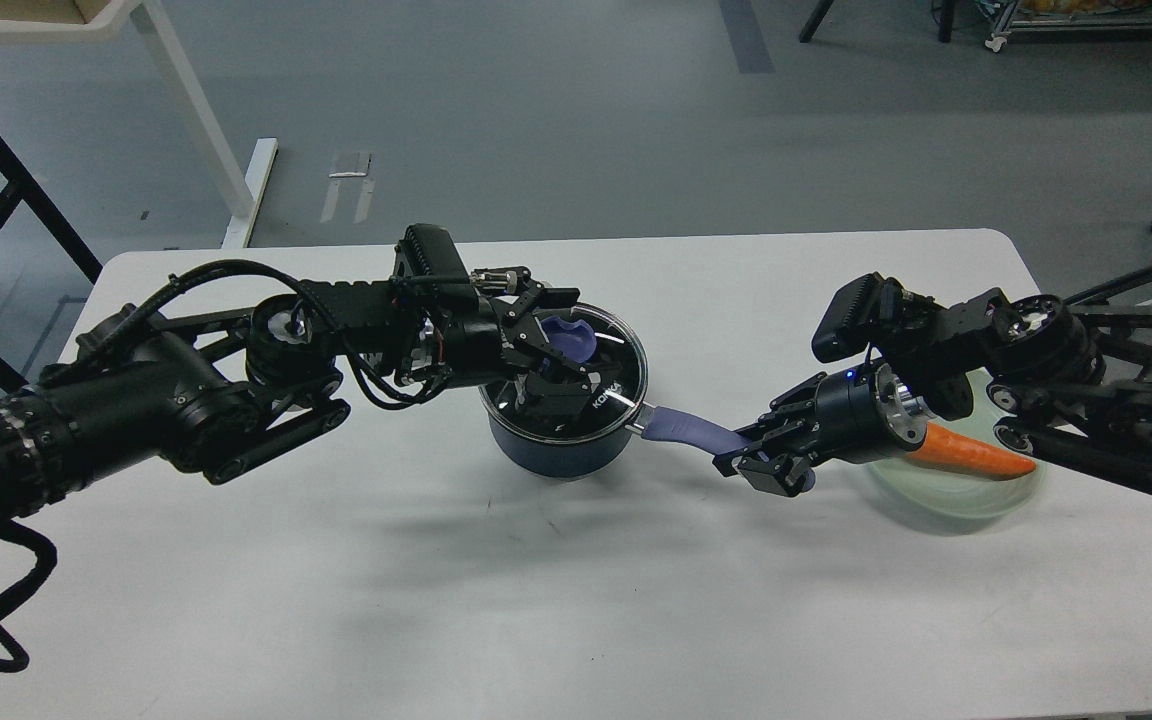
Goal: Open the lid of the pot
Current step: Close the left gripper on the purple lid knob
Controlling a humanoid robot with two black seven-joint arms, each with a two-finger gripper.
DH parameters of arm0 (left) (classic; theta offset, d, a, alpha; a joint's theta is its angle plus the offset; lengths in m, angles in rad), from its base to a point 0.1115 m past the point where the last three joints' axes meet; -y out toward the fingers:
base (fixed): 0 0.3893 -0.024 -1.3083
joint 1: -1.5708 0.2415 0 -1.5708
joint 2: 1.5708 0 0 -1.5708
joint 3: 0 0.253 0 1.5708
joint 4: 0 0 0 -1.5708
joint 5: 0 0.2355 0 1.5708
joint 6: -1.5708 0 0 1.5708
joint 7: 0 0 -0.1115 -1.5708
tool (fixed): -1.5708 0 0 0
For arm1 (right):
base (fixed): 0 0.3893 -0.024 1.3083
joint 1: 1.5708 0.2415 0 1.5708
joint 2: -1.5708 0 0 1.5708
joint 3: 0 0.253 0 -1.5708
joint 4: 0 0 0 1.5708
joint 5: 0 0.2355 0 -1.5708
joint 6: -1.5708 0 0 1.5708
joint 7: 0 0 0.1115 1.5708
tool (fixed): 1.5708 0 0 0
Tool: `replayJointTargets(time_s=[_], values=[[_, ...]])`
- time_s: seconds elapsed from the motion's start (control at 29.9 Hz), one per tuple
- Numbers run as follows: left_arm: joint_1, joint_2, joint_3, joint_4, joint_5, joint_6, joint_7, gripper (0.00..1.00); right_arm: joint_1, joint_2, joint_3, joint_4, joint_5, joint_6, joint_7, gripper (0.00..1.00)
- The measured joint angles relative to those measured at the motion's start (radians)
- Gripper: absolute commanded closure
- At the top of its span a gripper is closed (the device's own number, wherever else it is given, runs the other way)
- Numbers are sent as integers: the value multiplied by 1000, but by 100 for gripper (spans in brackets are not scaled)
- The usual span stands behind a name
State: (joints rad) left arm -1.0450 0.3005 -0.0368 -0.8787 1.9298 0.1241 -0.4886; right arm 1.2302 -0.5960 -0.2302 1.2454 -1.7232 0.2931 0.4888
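Two arms: both engaged at the pot [561, 445].
Left gripper [558, 352]: fingers straddle the lid [626, 362] knob, grip unclear.
Right gripper [758, 462]: clenched on the pot's handle.
Tip: close on the knob before lifting, handle steadied.

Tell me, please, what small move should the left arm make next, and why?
Probably close on the knob before lifting. The left gripper, its grip unclear, sits around the knob of the lid, which seems still seated on the pot, while the right gripper clamps the handle, steadying it.
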Motion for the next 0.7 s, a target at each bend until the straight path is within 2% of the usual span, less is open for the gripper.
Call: replayJointTargets(time_s=[0.47,0.64,0.7], values=[[20,-11,2,23,-7,2,0,4,-3,0,0,0,1,0,0,70],[25,-8,4,23,-9,2,0,15,-5,2,0,0,1,0,0,70],[26,-8,6,23,-10,2,0,25,-7,2,0,0,1,0,0,70]])
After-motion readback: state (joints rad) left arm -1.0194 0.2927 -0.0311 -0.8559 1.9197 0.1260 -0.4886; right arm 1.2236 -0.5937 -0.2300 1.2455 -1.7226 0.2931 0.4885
